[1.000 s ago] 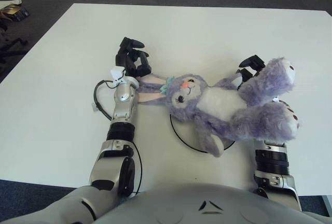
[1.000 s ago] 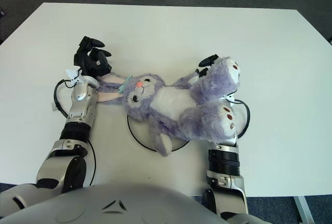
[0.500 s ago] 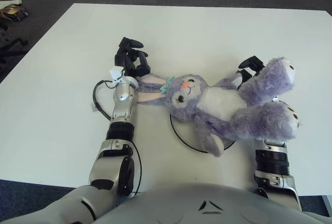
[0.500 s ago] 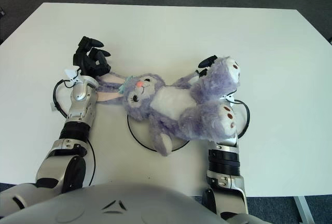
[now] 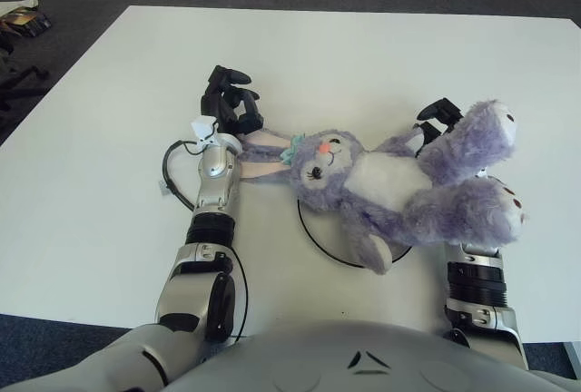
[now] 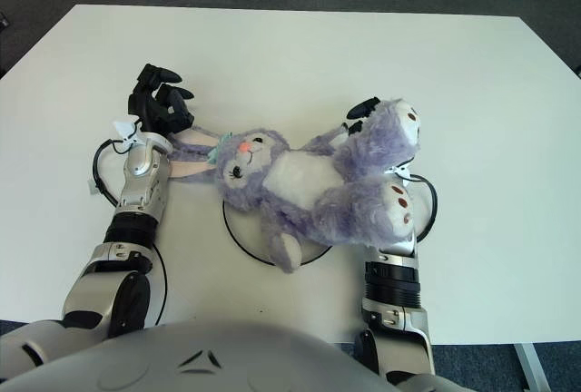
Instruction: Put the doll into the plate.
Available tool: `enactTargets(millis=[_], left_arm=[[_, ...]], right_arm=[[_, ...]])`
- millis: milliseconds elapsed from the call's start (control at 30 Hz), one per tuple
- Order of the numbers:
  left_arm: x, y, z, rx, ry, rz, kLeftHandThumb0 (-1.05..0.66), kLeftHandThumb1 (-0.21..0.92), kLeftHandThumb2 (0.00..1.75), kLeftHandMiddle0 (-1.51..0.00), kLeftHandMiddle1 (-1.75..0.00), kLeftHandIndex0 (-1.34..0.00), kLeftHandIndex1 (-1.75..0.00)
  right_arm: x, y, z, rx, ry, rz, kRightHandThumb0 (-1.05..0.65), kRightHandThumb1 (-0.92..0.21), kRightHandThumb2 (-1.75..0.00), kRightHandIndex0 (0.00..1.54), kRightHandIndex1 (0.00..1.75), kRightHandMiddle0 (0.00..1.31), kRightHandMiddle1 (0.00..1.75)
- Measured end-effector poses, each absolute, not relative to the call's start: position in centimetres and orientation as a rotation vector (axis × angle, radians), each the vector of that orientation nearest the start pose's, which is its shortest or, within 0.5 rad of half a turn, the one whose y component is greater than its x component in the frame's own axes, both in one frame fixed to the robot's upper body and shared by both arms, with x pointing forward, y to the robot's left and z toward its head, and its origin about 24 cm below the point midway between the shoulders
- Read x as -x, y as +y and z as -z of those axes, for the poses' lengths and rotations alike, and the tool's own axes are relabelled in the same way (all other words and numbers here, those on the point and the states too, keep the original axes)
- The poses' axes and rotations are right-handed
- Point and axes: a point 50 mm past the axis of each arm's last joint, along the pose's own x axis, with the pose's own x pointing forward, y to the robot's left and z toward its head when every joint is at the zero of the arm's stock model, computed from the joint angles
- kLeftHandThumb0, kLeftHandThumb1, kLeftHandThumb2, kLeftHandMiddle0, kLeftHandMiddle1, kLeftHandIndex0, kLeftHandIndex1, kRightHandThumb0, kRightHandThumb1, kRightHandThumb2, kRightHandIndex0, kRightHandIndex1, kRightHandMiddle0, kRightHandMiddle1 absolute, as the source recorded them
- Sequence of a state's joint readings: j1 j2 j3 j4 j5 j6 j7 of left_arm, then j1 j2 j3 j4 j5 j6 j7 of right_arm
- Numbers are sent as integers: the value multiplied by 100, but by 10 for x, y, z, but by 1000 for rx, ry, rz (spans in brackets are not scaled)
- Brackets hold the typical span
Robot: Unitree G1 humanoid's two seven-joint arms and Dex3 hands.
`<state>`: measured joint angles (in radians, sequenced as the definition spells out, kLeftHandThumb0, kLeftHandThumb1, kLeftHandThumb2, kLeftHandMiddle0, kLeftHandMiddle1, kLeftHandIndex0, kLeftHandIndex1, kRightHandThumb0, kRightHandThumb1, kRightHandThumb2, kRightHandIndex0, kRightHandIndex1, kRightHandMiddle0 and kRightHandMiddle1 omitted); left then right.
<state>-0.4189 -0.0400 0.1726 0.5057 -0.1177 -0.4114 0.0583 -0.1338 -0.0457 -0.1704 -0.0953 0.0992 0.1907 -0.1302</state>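
So our fluffy purple bunny doll (image 5: 399, 192) lies across the black-rimmed white round plate (image 5: 313, 233). Its legs lie over our right hand (image 5: 438, 120); left hand (image 5: 229, 106) fingers curl by its ears, empty.

Both views look from the robot's head, forward and steeply down onto the white table (image 5: 381, 56), with the grey chest filling the 6 o'clock edge. They sit close together, side by side, fairly near the tabletop. Both take in most of the table, the two forearms and the dark floor at 12 o'clock. The left eye reaches further toward 9 o'clock; the right eye shows more floor toward 3 o'clock.
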Motion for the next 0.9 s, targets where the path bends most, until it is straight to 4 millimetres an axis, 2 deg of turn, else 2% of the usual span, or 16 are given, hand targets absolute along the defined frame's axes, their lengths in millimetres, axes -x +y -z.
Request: enactTargets(millis=[500, 900], left_arm=[[-323, 152, -76, 210, -276, -128, -1, 30, 135, -52, -175, -50, -175], [-322, 151, -75, 216, -264, -111, -1, 30, 134, -51, -175, -50, -175]], right_arm=[[-274, -195, -80, -73, -34, 249, -1, 1, -169, 82, 175, 65, 175], [-274, -196, -79, -68, -3, 277, -1, 4, -172, 86, 175, 68, 173]])
